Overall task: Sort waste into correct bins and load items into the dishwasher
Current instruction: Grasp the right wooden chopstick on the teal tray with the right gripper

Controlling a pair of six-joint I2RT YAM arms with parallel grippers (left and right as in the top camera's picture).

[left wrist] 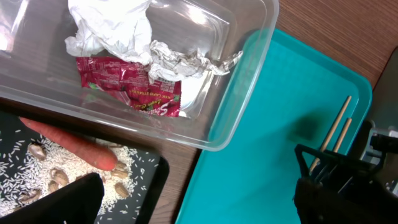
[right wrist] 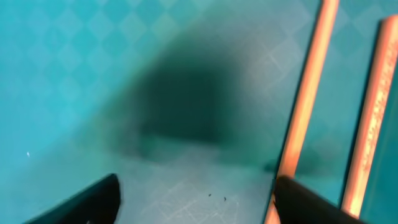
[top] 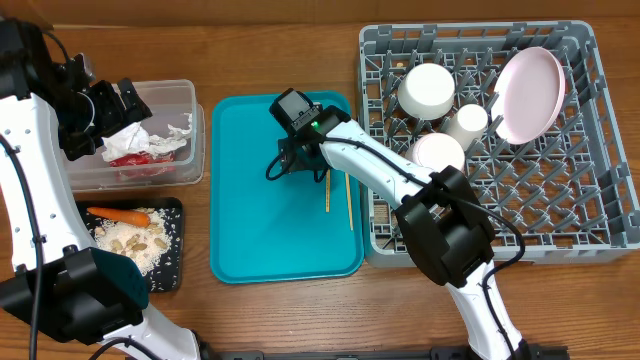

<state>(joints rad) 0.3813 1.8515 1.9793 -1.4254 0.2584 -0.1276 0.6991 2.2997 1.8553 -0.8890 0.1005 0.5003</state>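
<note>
The clear tub [top: 192, 150] holds the red-and-silver wrapper [top: 140, 158] and the white napkin [top: 152, 138]; both also show in the left wrist view, wrapper [left wrist: 130, 78] and napkin [left wrist: 112, 31]. The black tray [top: 172, 280] holds the carrot [top: 118, 214] and rice and peanut scraps [top: 135, 245]. My left gripper [top: 112, 105] hangs open and empty above the tub. My right gripper [top: 290, 160] is open, low over the teal tray [top: 260, 240], its right finger beside a wooden chopstick [right wrist: 305, 124]. The grey dish rack [top: 600, 160] holds the pink plate [top: 530, 95], two bowls [top: 428, 90] [top: 438, 150] and the cup [top: 465, 122].
Two chopsticks [top: 327, 190] [top: 348, 205] lie on the right half of the teal tray. The second chopstick [right wrist: 373, 112] lies just right of the first. The teal tray sits between the tub and the rack, close to both.
</note>
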